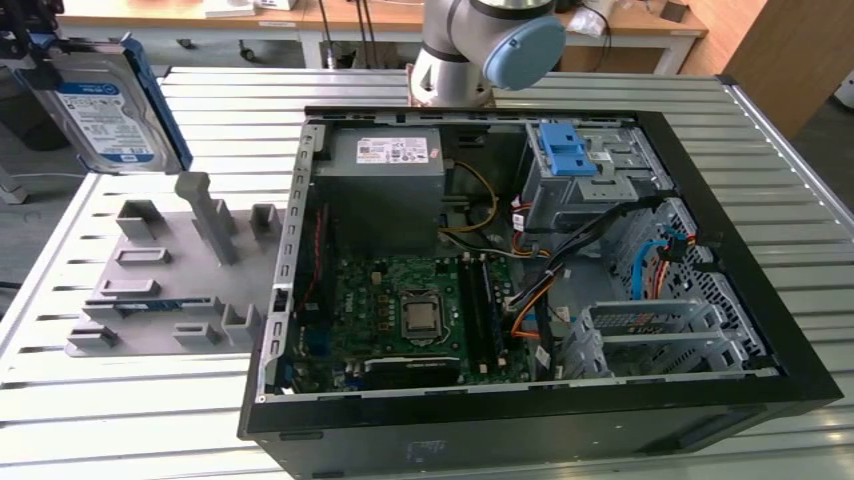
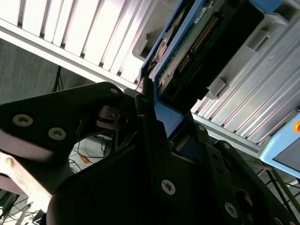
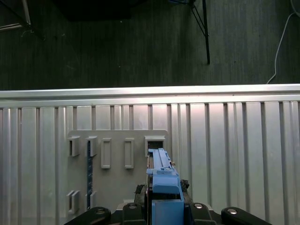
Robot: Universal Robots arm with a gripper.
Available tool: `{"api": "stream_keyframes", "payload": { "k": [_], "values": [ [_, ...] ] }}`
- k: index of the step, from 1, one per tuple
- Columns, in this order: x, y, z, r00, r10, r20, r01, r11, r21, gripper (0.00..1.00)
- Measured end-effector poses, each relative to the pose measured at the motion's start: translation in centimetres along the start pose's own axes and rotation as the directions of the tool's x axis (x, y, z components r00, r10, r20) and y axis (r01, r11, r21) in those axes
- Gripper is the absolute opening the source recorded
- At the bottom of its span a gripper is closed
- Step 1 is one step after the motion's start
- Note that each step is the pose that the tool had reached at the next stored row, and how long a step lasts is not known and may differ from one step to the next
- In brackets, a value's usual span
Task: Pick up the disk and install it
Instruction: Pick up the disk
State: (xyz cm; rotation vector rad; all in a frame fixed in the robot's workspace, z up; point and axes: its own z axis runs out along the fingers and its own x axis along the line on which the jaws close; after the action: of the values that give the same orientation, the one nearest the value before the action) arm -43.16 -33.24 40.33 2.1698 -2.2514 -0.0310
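Note:
The disk [image 1: 107, 108], a silver-grey drive with a white-and-blue label in a blue carrier, hangs upright in the air at the exterior view's far left, above the grey fixture plate [image 1: 160, 290]. My gripper [image 1: 40, 55] is shut on its upper end. In the second wrist view the dark fingers [image 2: 147, 117] clamp the blue carrier edge, with the disk [image 2: 201, 42] reaching away from them. Edge-on in the first wrist view, the disk [image 3: 161, 176] sits over the fixture plate [image 3: 117, 187], with the gripper [image 3: 161, 211] around its near end.
The open black computer case [image 1: 534, 400] lies on the slatted metal table [image 1: 787, 200], with its motherboard [image 1: 400, 310], grey power supply [image 1: 380, 170] and a drive cage with a blue latch [image 1: 567, 150]. The arm's base [image 1: 467, 50] stands behind the case.

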Motion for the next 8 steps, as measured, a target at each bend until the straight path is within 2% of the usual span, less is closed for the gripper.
{"api": "stream_keyframes", "payload": {
  "k": [8],
  "values": [
    [0.00, 0.01, -0.46, 1.0000, 0.000, 0.0000, 0.000, 1.0000, 0.0001, 0.36]
  ]
}}
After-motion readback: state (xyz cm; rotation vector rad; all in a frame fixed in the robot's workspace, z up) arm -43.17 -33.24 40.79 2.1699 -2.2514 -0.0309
